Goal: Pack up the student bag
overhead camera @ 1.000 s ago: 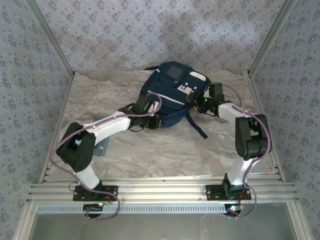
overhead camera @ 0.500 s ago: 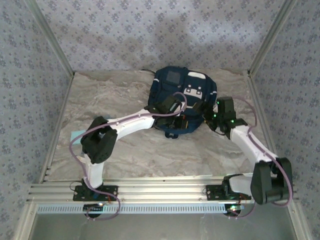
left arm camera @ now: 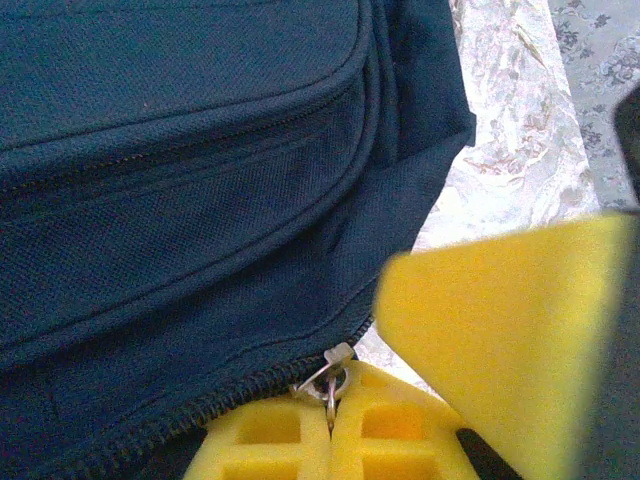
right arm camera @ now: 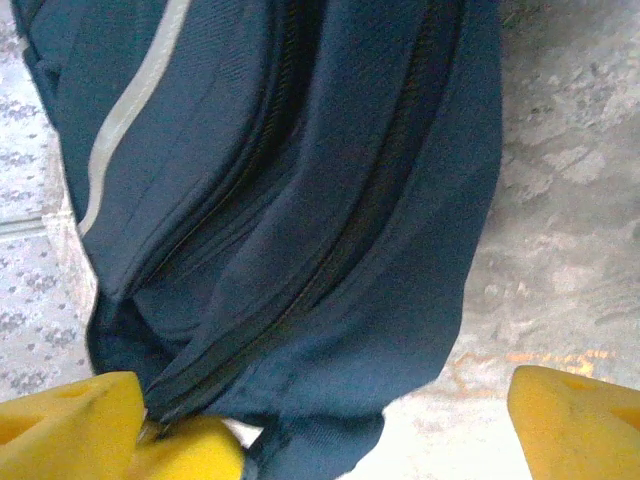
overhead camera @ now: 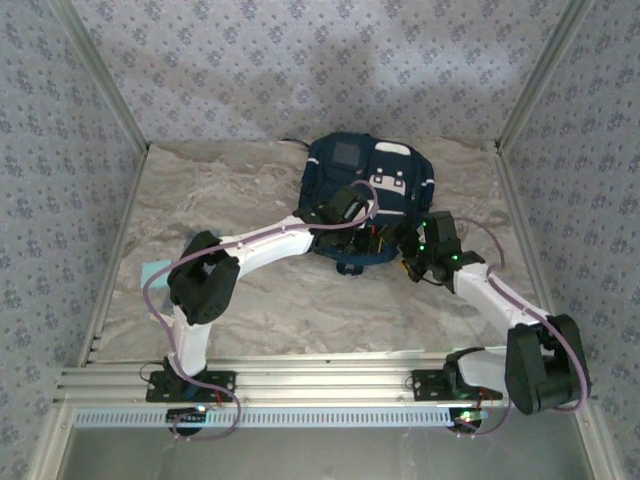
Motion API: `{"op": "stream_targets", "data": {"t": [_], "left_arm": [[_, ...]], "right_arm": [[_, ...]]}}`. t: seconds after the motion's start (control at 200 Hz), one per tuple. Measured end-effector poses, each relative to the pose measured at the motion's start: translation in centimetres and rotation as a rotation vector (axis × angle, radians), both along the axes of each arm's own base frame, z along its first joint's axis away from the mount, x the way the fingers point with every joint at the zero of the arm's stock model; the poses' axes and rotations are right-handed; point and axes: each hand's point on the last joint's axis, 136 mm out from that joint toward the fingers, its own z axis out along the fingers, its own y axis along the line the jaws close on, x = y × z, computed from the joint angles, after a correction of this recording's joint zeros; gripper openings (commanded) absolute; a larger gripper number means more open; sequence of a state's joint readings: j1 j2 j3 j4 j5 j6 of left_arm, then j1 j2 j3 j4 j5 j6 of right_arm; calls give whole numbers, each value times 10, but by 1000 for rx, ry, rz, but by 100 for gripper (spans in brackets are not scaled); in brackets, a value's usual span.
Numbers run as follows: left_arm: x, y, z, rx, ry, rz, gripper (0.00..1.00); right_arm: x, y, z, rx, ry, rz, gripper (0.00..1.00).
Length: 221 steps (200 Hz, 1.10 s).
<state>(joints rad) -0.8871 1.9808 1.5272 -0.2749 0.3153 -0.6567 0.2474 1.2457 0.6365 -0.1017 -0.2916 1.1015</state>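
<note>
The student bag, navy blue with white stripes and a grey patch, lies at the back middle of the table. My left gripper is at the bag's near edge, its yellow fingers shut on a metal zipper pull at the end of a zip. In the left wrist view the left gripper pinches the pull's ring between its pads. My right gripper stands open just right of it, at the bag's near right corner. In the right wrist view the bag's corner lies between the right gripper's spread fingers.
A pale blue flat object lies near the table's left edge. Patterned walls close in the marbled table on three sides. An aluminium rail runs along the near edge.
The bag has shifted right and turned. My left arm has reached further right with it. The right gripper has opened wide, and its arm has swung out and settled near the bag's corner.
</note>
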Motion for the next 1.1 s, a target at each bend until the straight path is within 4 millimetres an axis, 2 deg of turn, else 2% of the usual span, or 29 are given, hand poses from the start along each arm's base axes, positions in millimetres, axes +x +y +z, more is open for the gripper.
{"op": "stream_targets", "data": {"t": [0.075, 0.155, 0.195, 0.27, 0.325, 0.55, 0.82, 0.954, 1.104], "left_arm": [[-2, 1, -4, -1, 6, -3, 0], [-8, 5, -10, 4, 16, -10, 0], [-11, 7, -11, 6, 20, -13, 0], [-14, 10, -12, 7, 22, -11, 0], [-14, 12, -12, 8, 23, -9, 0], [-5, 25, -6, 4, -5, -23, 0], [24, 89, 14, 60, -72, -2, 0], [22, 101, 13, 73, -82, -21, 0], [27, 116, 1, 104, -86, -10, 0]], "right_arm": [[9, 0, -10, 7, 8, -17, 87], [19, 2, -21, 11, 21, -23, 69], [23, 4, -26, 12, 28, -20, 56], [27, 10, -32, 29, 33, -8, 16], [31, 16, -28, 49, 10, 6, 0], [34, 16, -12, 38, -49, 80, 0], [40, -7, 15, -35, -115, 220, 0], [39, -14, 15, -53, -112, 296, 0], [40, -24, 11, -80, -99, 343, 0]]}}
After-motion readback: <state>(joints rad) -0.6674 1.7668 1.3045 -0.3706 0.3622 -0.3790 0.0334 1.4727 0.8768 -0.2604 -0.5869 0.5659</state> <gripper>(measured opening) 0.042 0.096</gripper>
